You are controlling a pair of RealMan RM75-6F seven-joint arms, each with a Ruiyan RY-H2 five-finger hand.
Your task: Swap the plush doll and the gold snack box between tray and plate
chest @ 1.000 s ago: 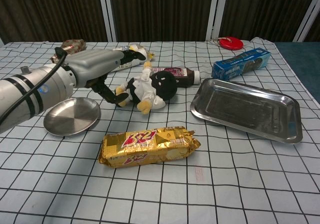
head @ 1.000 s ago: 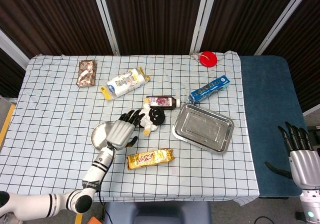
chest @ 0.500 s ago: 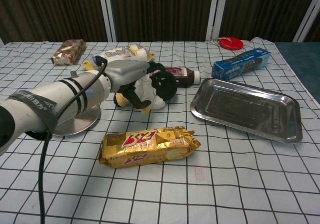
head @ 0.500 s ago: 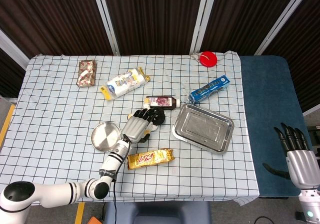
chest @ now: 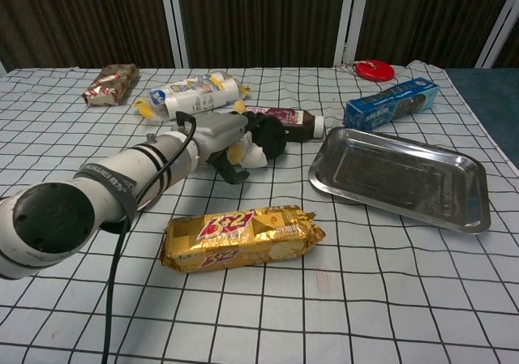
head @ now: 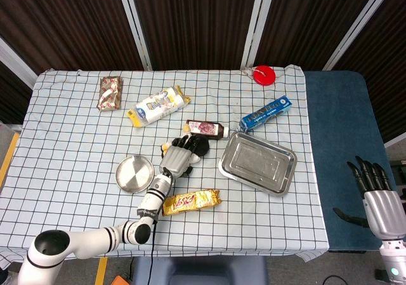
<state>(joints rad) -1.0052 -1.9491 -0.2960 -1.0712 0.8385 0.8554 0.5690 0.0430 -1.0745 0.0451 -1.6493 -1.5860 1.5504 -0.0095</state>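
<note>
Under left robot hand [chest: 220, 139]: black-and-white plush doll [chest: 261, 139]

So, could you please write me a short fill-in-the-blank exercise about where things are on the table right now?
1. The left hand rests on the ____.
2. The gold snack box lies on the ____, not on the round plate.
3. The metal tray holds ____.
4. The blue box lies beside the tray's ____ edge.

Missing words: plush doll; tablecloth; nothing; far
</note>
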